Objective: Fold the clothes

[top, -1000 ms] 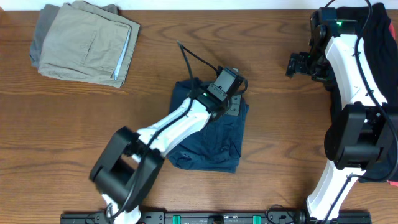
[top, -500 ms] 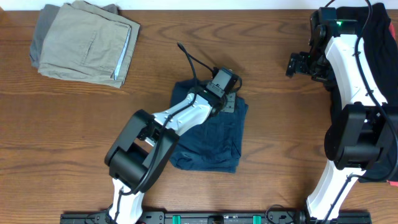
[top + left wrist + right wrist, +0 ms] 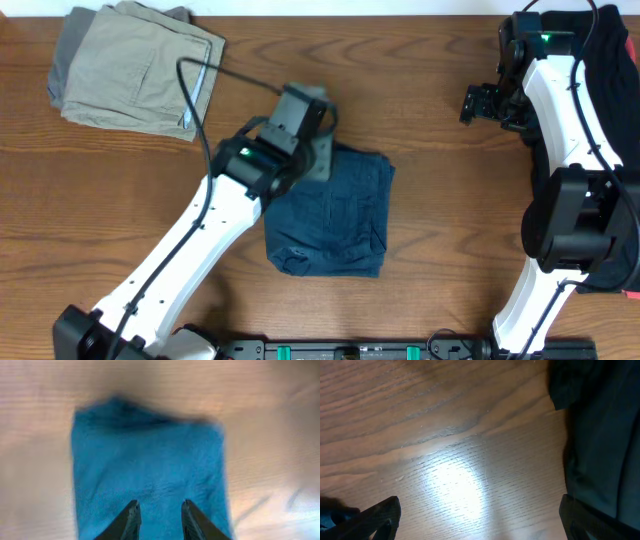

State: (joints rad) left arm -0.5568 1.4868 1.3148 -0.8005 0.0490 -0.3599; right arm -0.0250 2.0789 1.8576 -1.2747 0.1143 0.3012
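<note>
The navy-blue shorts (image 3: 335,215) are laid folded into a rough rectangle near the middle of the wooden table (image 3: 450,230), with wrinkles across the cloth. In the overhead view the left gripper (image 3: 160,503) is seen over their upper left corner. Its fingers (image 3: 133,515) are parted by a narrow gap and nothing is gripped between them. In the blurred left wrist view only blue fabric is seen beneath the tips, and they are held well above the cloth. At the far left corner of the table the khaki shorts (image 3: 140,70) are stacked, folded, on a grey garment (image 3: 62,55), whose edge is shown along the stack's left side. At the right edge a black garment (image 3: 620,70) is piled, partly hidden by the right arm. The right gripper (image 3: 478,103) is found near that pile, over bare wood — its jaws are spread wide and nothing is held
</note>
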